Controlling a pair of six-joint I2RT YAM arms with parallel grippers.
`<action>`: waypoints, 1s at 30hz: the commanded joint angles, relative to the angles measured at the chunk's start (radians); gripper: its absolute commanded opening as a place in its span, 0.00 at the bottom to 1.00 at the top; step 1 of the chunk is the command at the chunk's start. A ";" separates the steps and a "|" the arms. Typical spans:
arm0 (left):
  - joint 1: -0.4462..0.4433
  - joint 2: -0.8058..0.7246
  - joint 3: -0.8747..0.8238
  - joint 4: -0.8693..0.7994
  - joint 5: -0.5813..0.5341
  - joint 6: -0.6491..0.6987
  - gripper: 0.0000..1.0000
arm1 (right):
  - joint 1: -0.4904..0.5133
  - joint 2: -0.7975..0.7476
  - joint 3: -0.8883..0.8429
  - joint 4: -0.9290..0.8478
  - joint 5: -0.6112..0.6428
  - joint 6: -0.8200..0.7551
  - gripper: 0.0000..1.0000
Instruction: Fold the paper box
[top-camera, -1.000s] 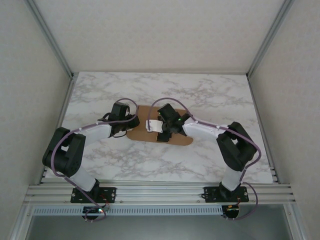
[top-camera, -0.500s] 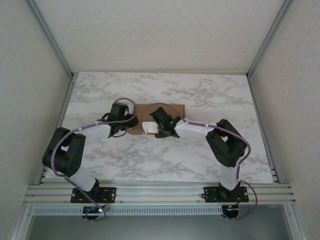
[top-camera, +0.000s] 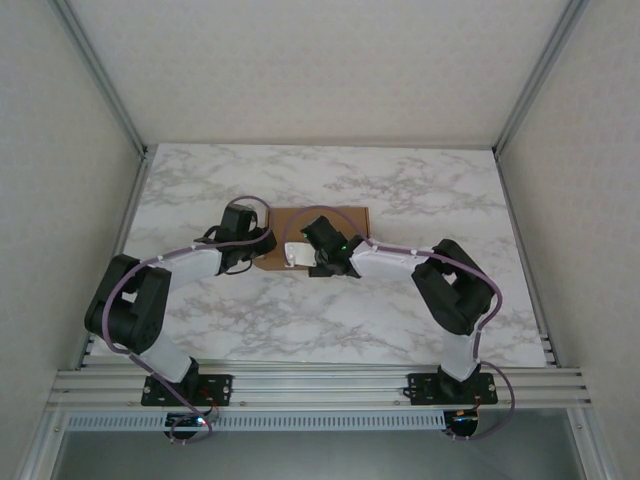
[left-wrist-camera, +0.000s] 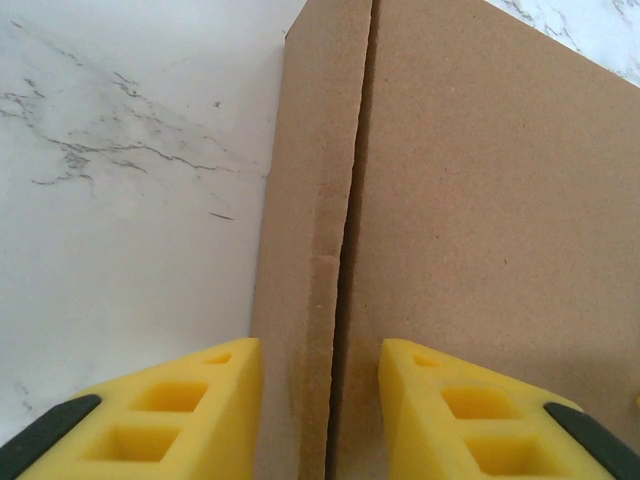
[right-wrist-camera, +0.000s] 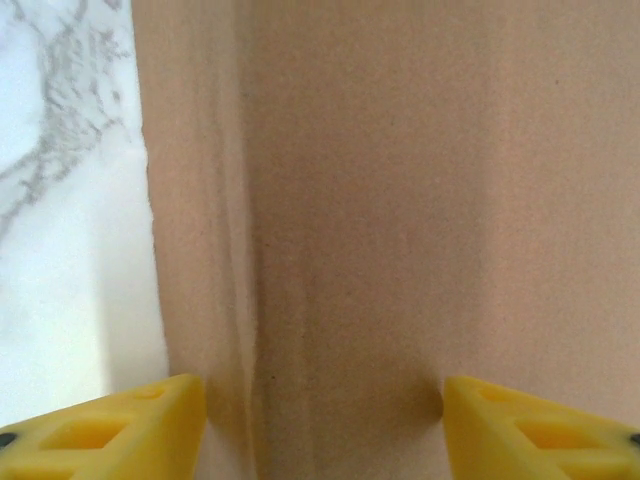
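The paper box (top-camera: 352, 219), a plain brown die-cut cardboard mailer, lies at the centre of the white marbled table (top-camera: 430, 190) in the top view, between your two arms. It looks low and partly folded: the left wrist view shows a narrow strip meeting a broad panel along a seam. I judge walls, tabs and closure outstanding.

Left gripper (left-wrist-camera: 320, 410): jaws partly apart astride that seam; whether they pinch it, I cannot tell.

Right gripper (right-wrist-camera: 325, 420): jaws wide, facing bare card, holding nothing.
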 joint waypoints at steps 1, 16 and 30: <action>-0.005 0.010 -0.016 -0.113 -0.007 0.025 0.36 | -0.010 -0.086 -0.043 -0.014 -0.127 0.101 0.69; -0.005 0.004 0.024 -0.152 -0.039 0.035 0.38 | -0.045 -0.564 -0.095 -0.228 -0.087 0.875 0.64; -0.005 0.029 0.030 -0.138 -0.040 0.036 0.40 | -0.491 -0.716 -0.422 -0.176 -0.393 1.486 0.82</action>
